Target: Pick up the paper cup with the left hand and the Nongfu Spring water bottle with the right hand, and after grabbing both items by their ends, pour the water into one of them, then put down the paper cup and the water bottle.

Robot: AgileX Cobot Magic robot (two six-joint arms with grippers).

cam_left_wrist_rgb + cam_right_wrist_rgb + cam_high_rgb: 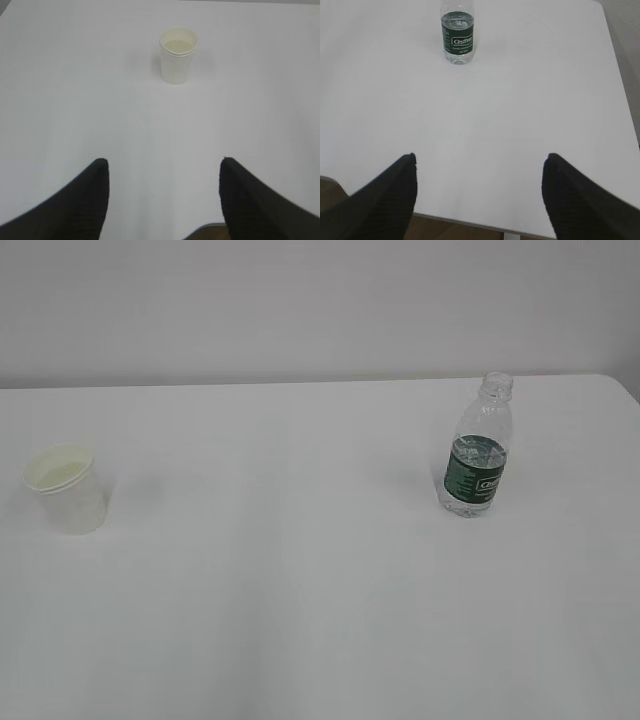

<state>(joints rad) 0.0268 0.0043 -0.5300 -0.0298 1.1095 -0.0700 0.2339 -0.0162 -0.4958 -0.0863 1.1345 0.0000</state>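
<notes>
The white paper cup [66, 488] stands upright on the left of the white table; in the left wrist view the paper cup [178, 55] is far ahead of my left gripper [164, 162], which is open and empty. The capless water bottle [478, 448] with its dark green label stands upright on the right, with clear water in its lower part. In the right wrist view the water bottle [457, 32] is well ahead and to the left of my right gripper [479, 157], which is open with nothing between its fingers. Neither arm shows in the exterior view.
The white table [300, 570] ends at a pale wall behind. Its near edge [470, 220] lies just under my right gripper, with brown floor below. The table's right edge [620, 85] runs past the bottle's side.
</notes>
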